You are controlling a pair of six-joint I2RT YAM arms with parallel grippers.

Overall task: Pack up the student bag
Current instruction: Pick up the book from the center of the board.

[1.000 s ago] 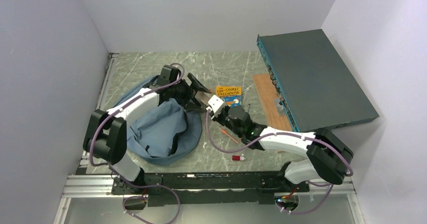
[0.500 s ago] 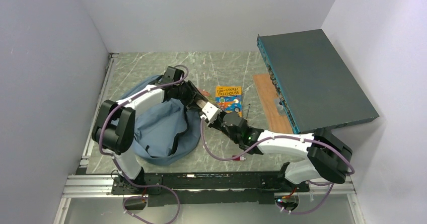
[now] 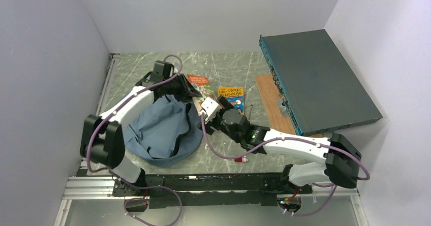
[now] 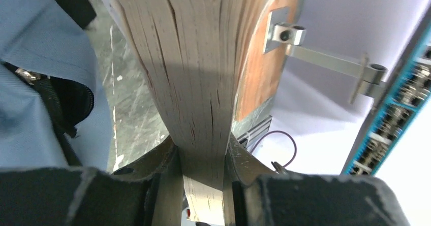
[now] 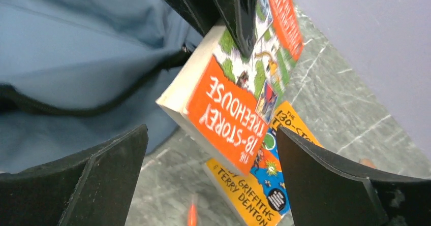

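The student bag (image 3: 155,129), a soft dusty-blue backpack with a black zipper, lies slumped at the left; its fabric also fills the left of both wrist views (image 5: 71,48). An orange paperback (image 3: 197,82) hangs tilted just past the bag's right edge. My left gripper (image 4: 201,155) is shut on it, the page edges (image 4: 198,73) pinched between both fingers. My right gripper (image 5: 212,134) stands open just below the orange paperback (image 5: 236,104), touching nothing. A yellow paperback (image 3: 231,95) lies flat on the table.
A dark teal flat box (image 3: 315,78) leans at the right over a wooden board (image 3: 269,101). A red marker (image 3: 240,159) lies near the front edge and an orange pen (image 5: 192,215) lies beside the yellow paperback. Walls close in left, back and right.
My left gripper has shut on the orange paperback. My right gripper has let go of it and opened wide.
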